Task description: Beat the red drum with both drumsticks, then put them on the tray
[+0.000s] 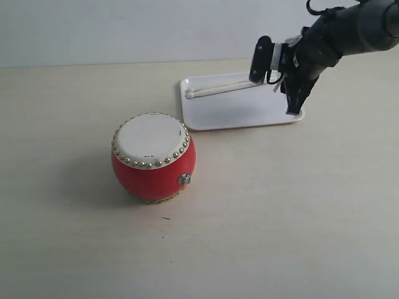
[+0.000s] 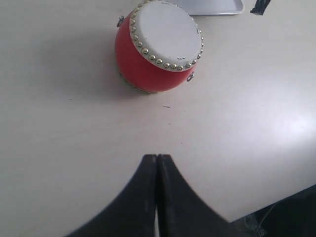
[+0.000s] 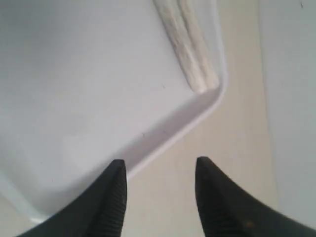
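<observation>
Left fingers (image 2: 156,159) pressed shut, empty, red drum (image 2: 159,47) well ahead of them | my right fingers (image 3: 160,163) parted, holding nothing, above tray (image 3: 98,98) corner | drumsticks (image 3: 182,49) lie together on tray just beyond them | step: placing looks done | next: raise right arm clear

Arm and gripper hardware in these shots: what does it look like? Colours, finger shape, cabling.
Right arm: matte black, rounded links, with a white band at the wrist and a thin black cable looping above. Right gripper: two black tapered fingers, finely ribbed on the inner faces. Left gripper: the same black pointed fingers, smooth-looking. No markings visible.
</observation>
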Action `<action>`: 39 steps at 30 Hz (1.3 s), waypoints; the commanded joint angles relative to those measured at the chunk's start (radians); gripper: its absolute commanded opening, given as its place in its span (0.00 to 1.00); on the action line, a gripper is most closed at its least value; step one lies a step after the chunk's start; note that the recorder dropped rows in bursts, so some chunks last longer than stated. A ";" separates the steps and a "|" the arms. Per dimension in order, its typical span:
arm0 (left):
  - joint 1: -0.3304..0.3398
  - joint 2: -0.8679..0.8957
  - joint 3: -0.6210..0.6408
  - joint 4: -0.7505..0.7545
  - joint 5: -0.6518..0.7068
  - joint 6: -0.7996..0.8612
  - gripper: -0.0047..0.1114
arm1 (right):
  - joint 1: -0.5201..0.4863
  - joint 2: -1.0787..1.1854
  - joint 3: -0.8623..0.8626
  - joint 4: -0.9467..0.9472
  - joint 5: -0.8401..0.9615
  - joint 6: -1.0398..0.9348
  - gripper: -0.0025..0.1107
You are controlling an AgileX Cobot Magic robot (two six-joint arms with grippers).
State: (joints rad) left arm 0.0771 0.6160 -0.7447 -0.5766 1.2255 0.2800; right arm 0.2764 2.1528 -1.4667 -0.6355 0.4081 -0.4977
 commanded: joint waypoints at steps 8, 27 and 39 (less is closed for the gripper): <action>0.002 -0.006 0.001 -0.033 -0.004 -0.015 0.04 | -0.003 -0.265 0.006 0.358 0.458 0.393 0.13; -0.201 -0.001 0.001 -0.005 -0.294 0.422 0.04 | -0.003 -0.790 0.542 0.845 0.207 0.327 0.02; -0.208 0.013 0.001 0.060 -0.327 0.316 0.04 | -0.003 -0.790 0.542 0.845 0.195 0.327 0.02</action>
State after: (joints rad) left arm -0.1219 0.6277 -0.7447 -0.4935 0.8976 0.6326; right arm 0.2764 1.3715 -0.9296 0.2068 0.6165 -0.1719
